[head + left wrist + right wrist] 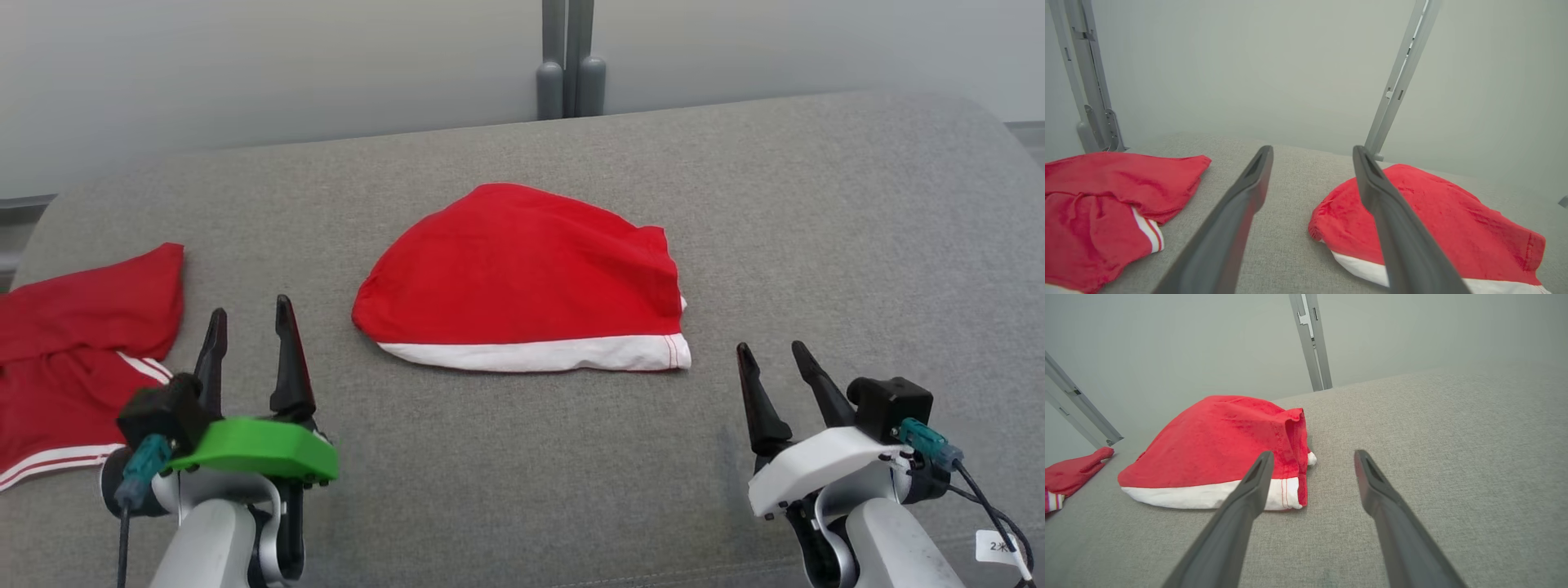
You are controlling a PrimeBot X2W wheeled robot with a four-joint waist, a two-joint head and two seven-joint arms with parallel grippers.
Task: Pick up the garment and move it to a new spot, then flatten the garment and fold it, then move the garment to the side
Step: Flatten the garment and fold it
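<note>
Left gripper (251, 309): hovering released and empty, 2 fingers spread, over the bench's (824, 237) near-left part.
Right gripper (770, 346): hovering released and empty, by the near-right edge.
Garment (522, 278): lying folded at the bench's centre, white band facing the near edge.
Second red garment (73, 343): lying crumpled at the left edge.
</note>
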